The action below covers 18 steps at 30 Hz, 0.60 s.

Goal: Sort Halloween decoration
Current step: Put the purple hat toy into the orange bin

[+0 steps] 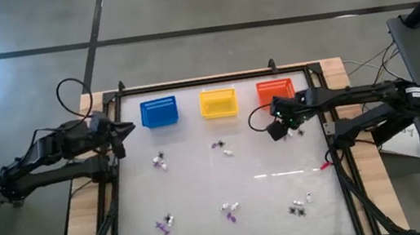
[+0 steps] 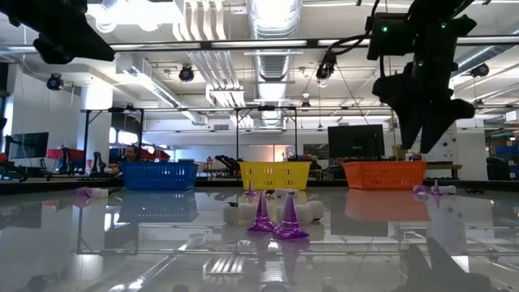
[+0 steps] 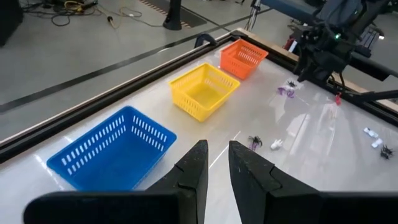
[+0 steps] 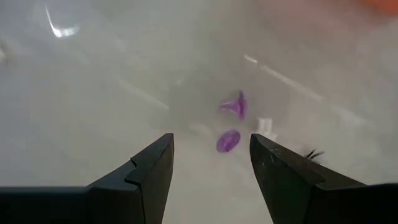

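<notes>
The right gripper (image 1: 287, 125) hangs half open at 6 o'clock of the orange basket (image 1: 274, 90), empty. Halloween decoration (image 1: 222, 148) (tiny white, purple, black trinkets) lies scattered across the table (image 1: 203, 184). The left gripper (image 3: 216, 167), narrowly parted and empty, waits at 9 o'clock of the blue basket (image 1: 159, 112).

Glossy, mirror-like white tabletop (image 1: 204, 192), edged by bare wood (image 1: 83, 209). Blue basket (image 3: 112, 152), yellow basket (image 3: 205, 92) and orange basket (image 3: 244, 57) are seen as slotted plastic. Purple trinkets (image 2: 276, 219) look shiny, translucent plastic. Gripper fingers (image 4: 143, 180) appear matt black.
</notes>
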{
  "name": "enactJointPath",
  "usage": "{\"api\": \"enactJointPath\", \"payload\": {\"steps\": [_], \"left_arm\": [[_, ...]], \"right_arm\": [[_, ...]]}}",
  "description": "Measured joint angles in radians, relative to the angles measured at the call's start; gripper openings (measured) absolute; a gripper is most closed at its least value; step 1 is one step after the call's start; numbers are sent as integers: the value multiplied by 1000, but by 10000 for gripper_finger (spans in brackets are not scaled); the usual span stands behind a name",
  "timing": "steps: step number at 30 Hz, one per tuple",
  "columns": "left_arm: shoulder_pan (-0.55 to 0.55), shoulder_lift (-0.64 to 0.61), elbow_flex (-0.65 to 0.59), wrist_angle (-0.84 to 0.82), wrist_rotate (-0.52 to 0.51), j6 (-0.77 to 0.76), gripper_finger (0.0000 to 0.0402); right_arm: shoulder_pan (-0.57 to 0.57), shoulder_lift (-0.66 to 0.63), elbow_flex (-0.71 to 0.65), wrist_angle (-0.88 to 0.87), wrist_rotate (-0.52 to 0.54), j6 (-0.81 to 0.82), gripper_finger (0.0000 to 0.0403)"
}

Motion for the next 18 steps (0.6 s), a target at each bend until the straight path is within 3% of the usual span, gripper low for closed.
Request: {"api": "enactJointPath", "payload": {"steps": [5, 18], "left_arm": [[0, -21, 0, -19, 1, 1, 47], [0, -64, 0, -89, 17, 22, 47]], "right_arm": [[2, 18, 0, -10, 0, 152, 200], [46, 120, 0, -9, -1, 305, 167]]}}
